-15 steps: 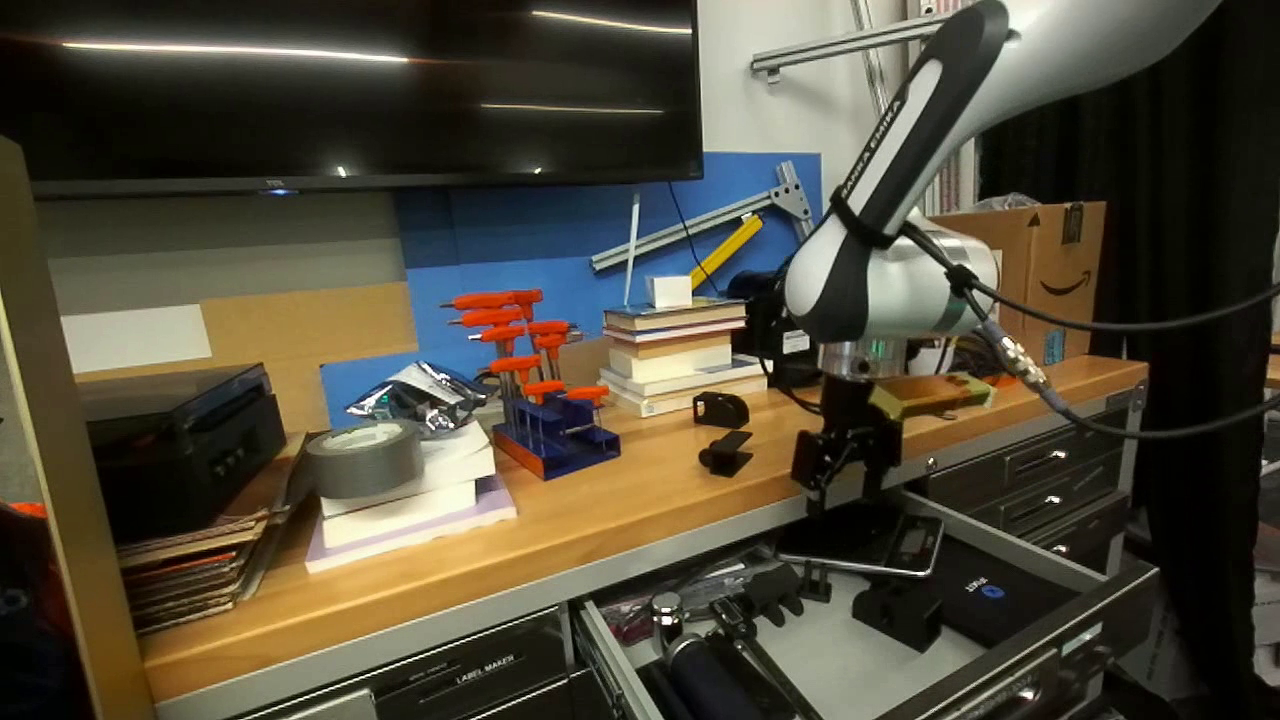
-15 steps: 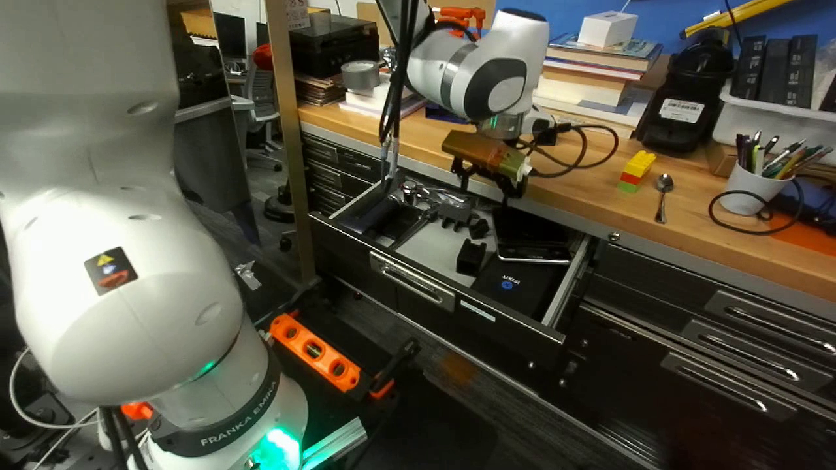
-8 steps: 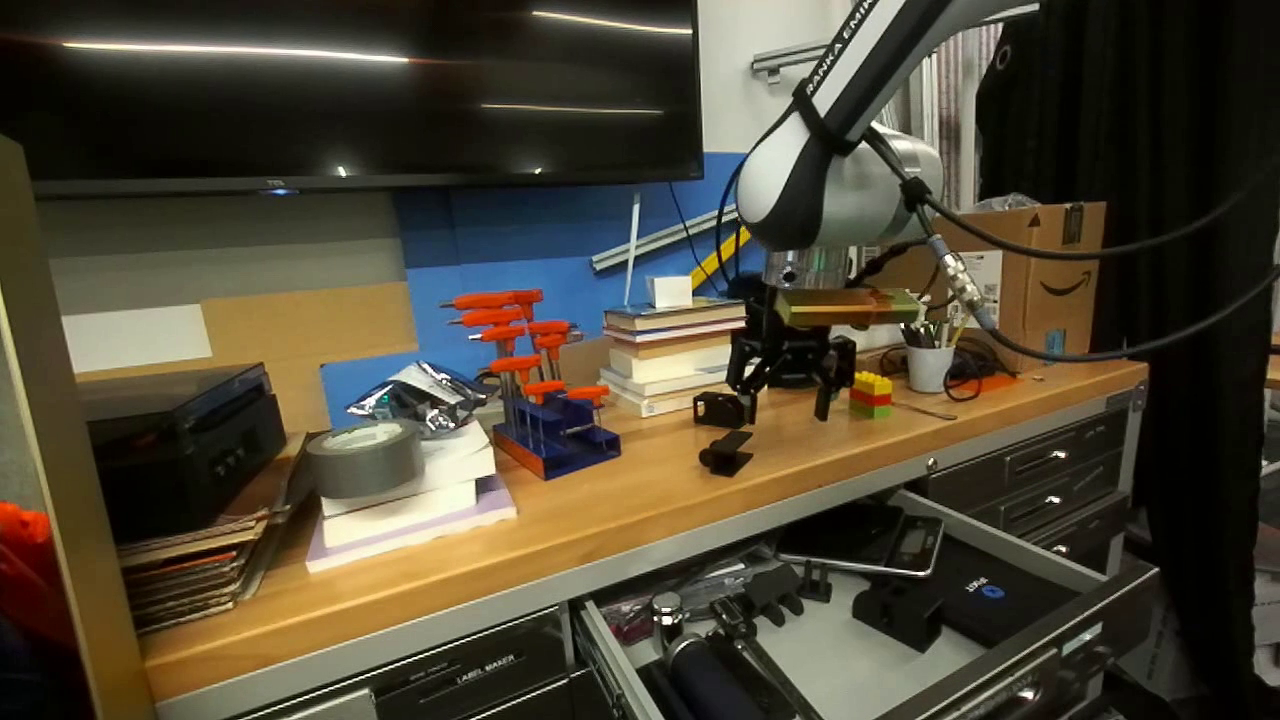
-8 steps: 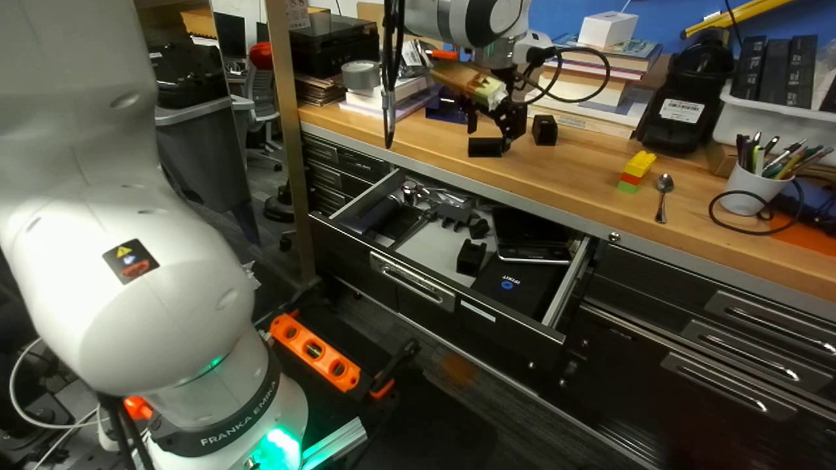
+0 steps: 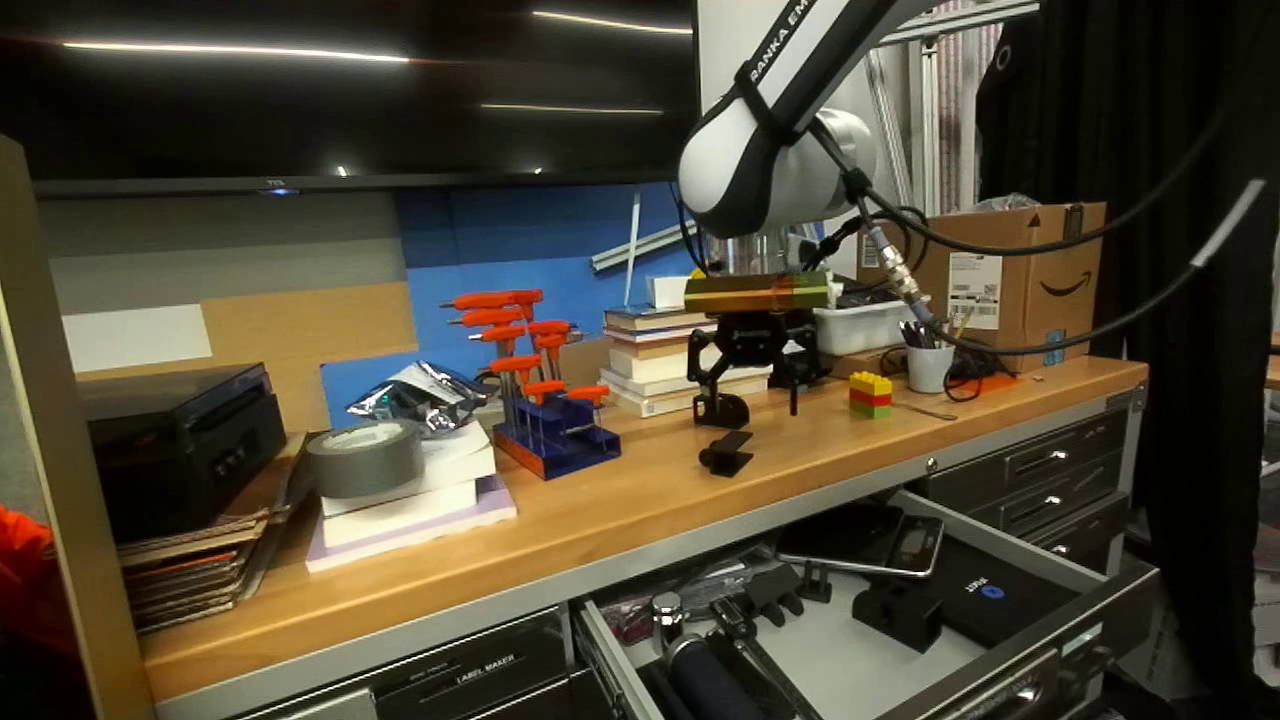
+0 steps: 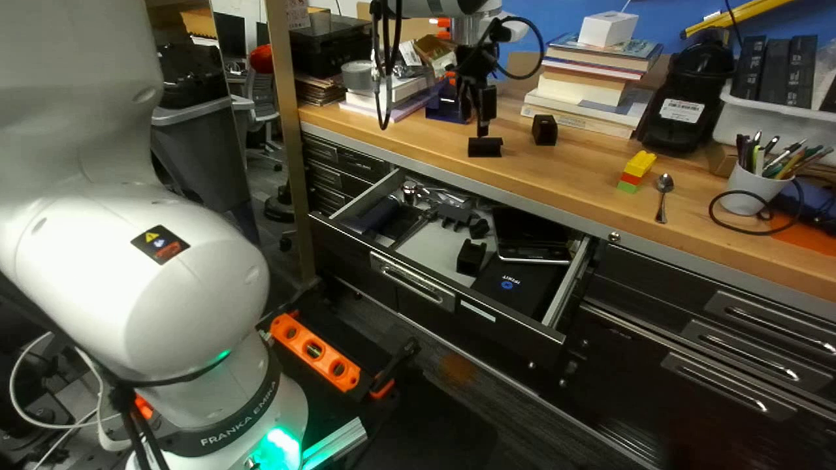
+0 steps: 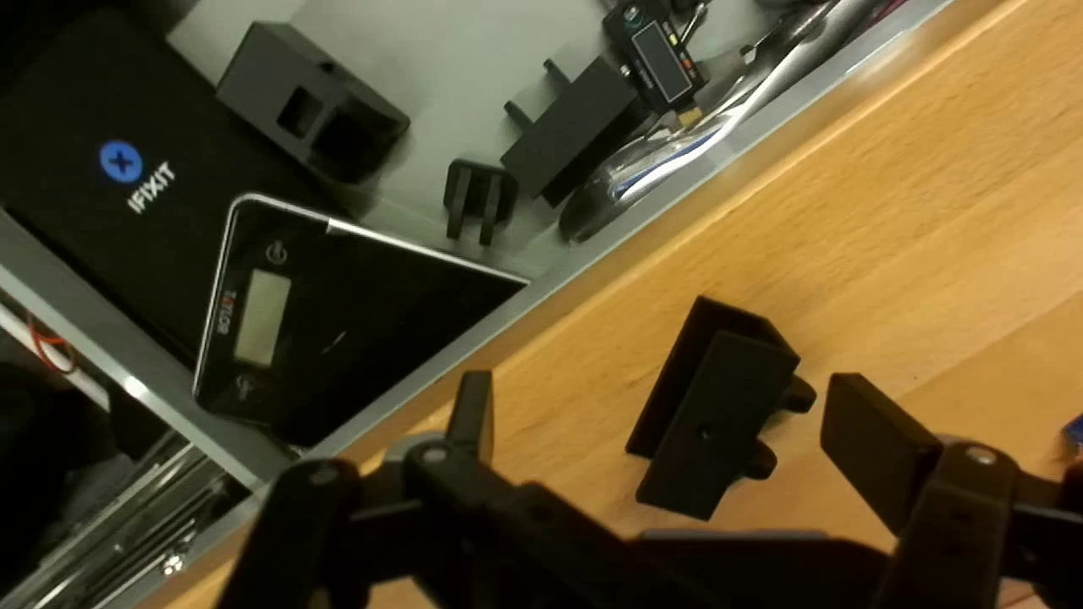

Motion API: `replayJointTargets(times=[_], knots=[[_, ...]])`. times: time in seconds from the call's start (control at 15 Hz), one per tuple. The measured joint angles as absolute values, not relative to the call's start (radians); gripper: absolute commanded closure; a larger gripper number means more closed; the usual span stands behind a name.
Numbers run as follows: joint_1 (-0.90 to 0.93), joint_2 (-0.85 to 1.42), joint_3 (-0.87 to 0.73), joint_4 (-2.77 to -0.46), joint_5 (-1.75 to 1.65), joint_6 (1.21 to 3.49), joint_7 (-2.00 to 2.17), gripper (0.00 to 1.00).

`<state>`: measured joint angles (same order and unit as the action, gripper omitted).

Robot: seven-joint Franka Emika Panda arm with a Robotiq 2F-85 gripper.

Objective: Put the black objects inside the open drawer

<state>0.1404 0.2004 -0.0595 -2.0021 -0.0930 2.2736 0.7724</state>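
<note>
Black bracket (image 7: 717, 423) and block (image 6: 545, 130): both on the bench (image 6: 588, 176), seemingly left to do. In the open drawer (image 5: 830, 660): a similar black piece (image 6: 471, 257), perhaps already stowed, so the task looks part finished. Gripper (image 7: 667, 427): above the bench, jaws spread, holding nothing.

We note Robotiq gripper (image 5: 750, 404) spread wide above wooden workbench (image 5: 600, 510); two small black parts (image 5: 728, 456) lie there; open drawer (image 5: 860, 660) juts below.

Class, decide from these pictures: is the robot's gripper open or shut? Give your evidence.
The gripper is open: in the wrist view its fingers stand apart, with a black object and wooden worktop showing between them.
</note>
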Motion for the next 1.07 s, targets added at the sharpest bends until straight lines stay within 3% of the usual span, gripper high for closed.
replayJointTargets(times=[0.27,1.07], knots=[[0.174,0.283,-0.02,-1.922,-0.094,2.181,0.932,0.0],[0.169,0.442,-0.063,-1.748,-0.095,2.203,1.07,0.0]])
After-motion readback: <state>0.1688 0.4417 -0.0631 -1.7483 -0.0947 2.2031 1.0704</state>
